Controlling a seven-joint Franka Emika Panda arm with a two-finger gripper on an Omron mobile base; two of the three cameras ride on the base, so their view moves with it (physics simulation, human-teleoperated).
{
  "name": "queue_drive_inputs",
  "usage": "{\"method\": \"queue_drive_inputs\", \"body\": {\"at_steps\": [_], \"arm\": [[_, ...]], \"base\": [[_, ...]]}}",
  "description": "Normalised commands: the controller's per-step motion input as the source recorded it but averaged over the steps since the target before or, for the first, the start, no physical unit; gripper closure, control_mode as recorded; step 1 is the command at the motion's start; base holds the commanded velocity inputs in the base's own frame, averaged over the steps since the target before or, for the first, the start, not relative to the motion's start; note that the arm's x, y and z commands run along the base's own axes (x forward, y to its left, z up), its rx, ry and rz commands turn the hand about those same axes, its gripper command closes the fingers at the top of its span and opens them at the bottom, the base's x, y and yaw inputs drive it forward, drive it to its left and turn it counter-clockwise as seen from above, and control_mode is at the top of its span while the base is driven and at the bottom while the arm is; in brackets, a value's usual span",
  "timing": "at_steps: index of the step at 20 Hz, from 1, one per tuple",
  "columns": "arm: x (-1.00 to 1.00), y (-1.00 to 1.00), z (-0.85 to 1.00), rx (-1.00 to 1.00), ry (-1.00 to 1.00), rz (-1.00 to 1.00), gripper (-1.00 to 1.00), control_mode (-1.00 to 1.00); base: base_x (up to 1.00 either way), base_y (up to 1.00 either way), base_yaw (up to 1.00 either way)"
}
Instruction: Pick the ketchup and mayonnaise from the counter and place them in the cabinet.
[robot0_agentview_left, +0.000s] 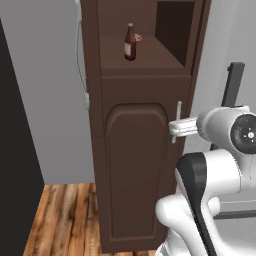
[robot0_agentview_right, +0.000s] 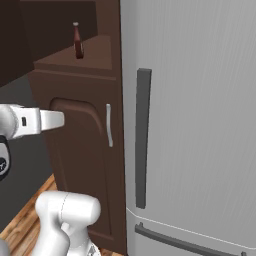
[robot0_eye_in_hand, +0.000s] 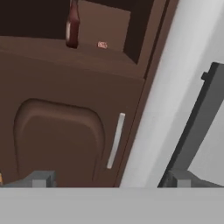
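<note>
The ketchup (robot0_agentview_left: 130, 44) (robot0_agentview_right: 78, 42) (robot0_eye_in_hand: 72, 26), a dark red-brown bottle with a pale cap, stands upright in the open niche of the cabinet (robot0_agentview_left: 135, 170) (robot0_agentview_right: 75, 150) (robot0_eye_in_hand: 57, 87). The arched door below the niche is closed. My gripper (robot0_agentview_left: 173, 128) (robot0_agentview_right: 59, 120) (robot0_eye_in_hand: 111, 179) hangs open and empty in front of that door, level with its silver handle (robot0_agentview_left: 179, 111) (robot0_agentview_right: 108, 125) (robot0_eye_in_hand: 116, 140) and well below the bottle. The mayonnaise and the counter are out of view.
A grey fridge (robot0_agentview_right: 200, 125) (robot0_eye_in_hand: 162, 100) with a dark vertical handle (robot0_agentview_right: 142, 135) (robot0_eye_in_hand: 197, 122) stands right against the cabinet's right side. A small pale red speck (robot0_eye_in_hand: 102, 44) lies behind the bottle. Wooden floor (robot0_agentview_left: 60, 215) and a dark panel (robot0_agentview_left: 15, 150) lie to the left.
</note>
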Motion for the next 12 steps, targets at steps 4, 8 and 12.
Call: {"method": "queue_drive_inputs", "body": {"at_steps": [4, 8, 12], "arm": [[-0.38, 0.00, -0.44, 0.08, 0.14, 0.00, -1.00, -1.00], [-0.32, 0.00, -0.52, 0.03, 0.14, 0.00, -1.00, -1.00], [-0.33, 0.00, -0.53, 0.00, 0.09, 0.00, -1.00, -1.00]], "base": [[0.00, 0.00, 0.00], [0.00, 0.00, 0.00], [0.00, 0.00, 0.00]]}}
